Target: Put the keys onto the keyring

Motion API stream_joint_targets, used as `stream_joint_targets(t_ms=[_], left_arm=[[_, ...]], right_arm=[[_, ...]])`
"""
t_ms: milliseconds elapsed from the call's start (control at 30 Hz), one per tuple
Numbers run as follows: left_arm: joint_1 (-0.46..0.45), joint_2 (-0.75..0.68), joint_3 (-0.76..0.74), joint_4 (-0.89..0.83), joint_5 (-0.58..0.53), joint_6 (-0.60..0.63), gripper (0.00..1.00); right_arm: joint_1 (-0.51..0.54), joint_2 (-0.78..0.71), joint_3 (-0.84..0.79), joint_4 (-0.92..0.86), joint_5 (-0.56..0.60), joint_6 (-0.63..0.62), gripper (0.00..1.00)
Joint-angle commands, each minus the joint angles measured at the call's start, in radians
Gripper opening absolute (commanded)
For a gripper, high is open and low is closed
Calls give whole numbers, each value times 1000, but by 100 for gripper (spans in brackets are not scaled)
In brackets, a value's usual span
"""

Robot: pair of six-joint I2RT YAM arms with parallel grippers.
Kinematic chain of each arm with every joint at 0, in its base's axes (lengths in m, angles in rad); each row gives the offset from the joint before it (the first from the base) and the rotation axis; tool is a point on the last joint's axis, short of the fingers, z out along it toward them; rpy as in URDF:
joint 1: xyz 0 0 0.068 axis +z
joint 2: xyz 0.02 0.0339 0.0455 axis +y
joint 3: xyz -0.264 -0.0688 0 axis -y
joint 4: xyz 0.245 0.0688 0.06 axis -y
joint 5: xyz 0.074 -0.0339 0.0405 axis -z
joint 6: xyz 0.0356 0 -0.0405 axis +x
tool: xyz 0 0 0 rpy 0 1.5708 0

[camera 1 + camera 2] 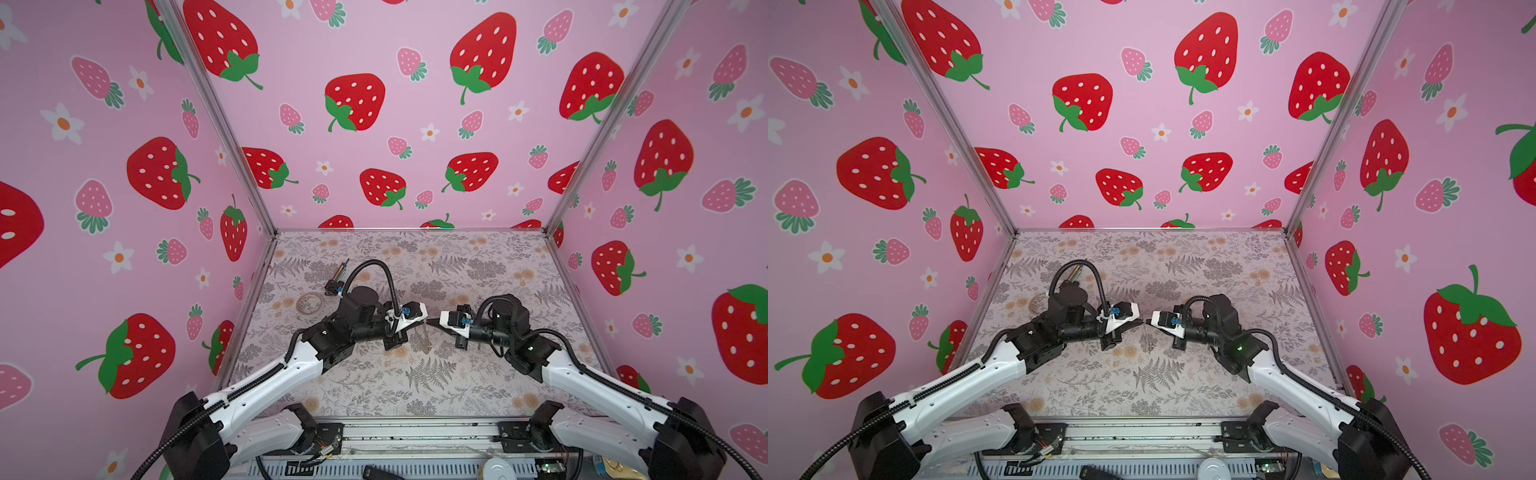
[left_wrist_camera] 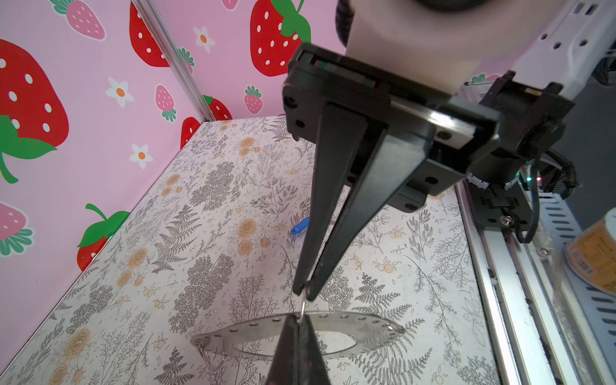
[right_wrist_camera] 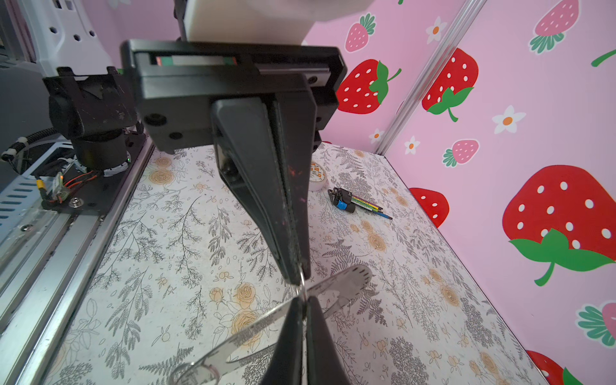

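Observation:
The keyring, a flat grey ring with small holes round its rim, hangs above the table between the two gripper tips. My left gripper is shut on its rim. A thin wire loop at that rim runs up into my right gripper, which is shut on it. In both top views the two grippers meet tip to tip, left gripper against right gripper. The keys show only as a blue tag lying on the table beyond the right gripper's fingers. They are hidden in the top views.
A black-and-blue plug with coloured wires and a pale hoop lie at the back left of the floral table, behind the left arm. Pink strawberry walls close three sides, and a metal rail runs along the front edge.

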Motion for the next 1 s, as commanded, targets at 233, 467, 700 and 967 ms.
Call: stream_joint_targets(t_ms=[233,467,700,967], left_arm=[[26,-1,15,46,-17,-20,25],[157,-40,-160,364,207,-254,29],[155,-40,-202,455,272,-290,30],[148,-32,-194,447,308,-280,30]], right_arm=[[6,1,17,21,-48,19,0],[5,-2,-8,87,-58,73,0],[6,9,-9,113,-71,97,0],[6,22,-4,128,-82,111,0]])
